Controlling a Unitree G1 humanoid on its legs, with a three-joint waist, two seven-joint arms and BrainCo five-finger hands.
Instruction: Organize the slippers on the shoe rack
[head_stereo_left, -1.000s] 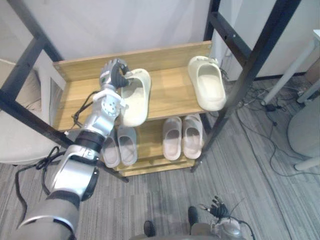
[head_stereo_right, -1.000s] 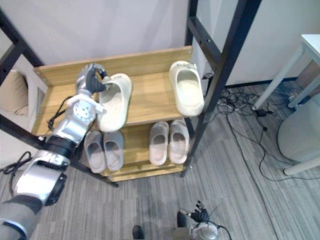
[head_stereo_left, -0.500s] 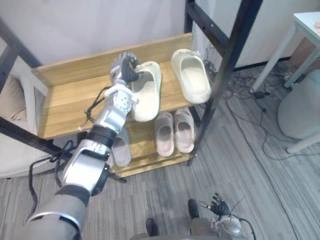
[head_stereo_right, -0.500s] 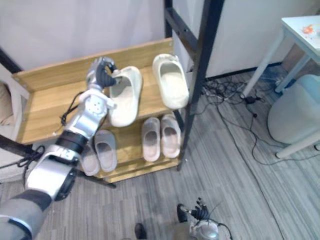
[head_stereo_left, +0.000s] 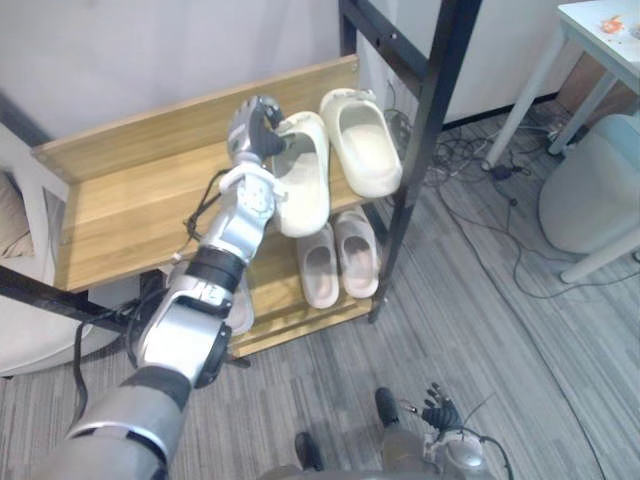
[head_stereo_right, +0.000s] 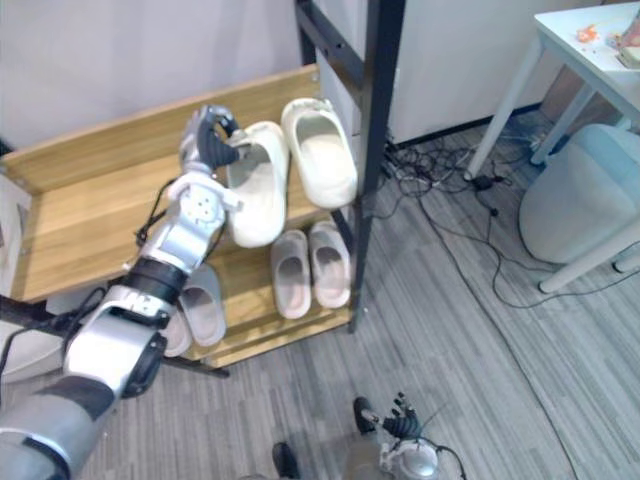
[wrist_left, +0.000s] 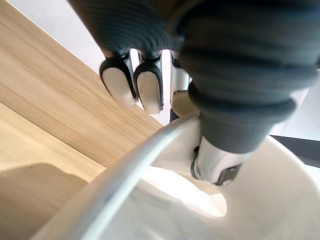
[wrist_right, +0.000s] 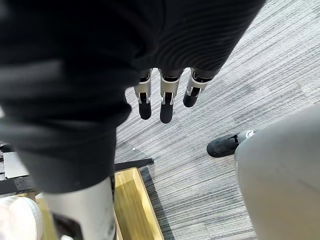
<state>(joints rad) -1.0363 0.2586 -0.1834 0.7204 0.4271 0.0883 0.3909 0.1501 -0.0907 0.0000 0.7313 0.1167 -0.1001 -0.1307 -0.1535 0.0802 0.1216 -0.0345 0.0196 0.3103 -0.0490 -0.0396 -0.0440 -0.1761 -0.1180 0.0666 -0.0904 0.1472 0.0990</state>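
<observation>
My left hand (head_stereo_left: 254, 128) sits in the upper middle of the frame. It pinches the far rim of a cream slipper (head_stereo_left: 303, 185), fingers (wrist_left: 134, 85) curled over the outside edge and thumb pushed down inside. The thumb's tip shows inside the rim in the wrist view.

The slipper is on the top shelf (head_stereo_left: 140, 200) of the shoe rack, sole down. Its long axis runs from the back board toward the front edge, leaning slightly to the lower right. Its near end shows past the shelf's front edge. I cannot tell whether it rests on the wood or is lifted, nor which end is the toe.

A second cream slipper (head_stereo_left: 364, 150) lies just to its right, roughly parallel. A black post (head_stereo_left: 420, 130) cuts across the rack's right end.

On the lower shelf a grey pair (head_stereo_left: 338, 262) is plain to see. My forearm covers most of another grey pair (head_stereo_left: 238, 305).

My right hand (head_stereo_left: 437, 412) hangs at the bottom of the frame, fingers straight and loose over the carpet (wrist_right: 240, 90).
</observation>
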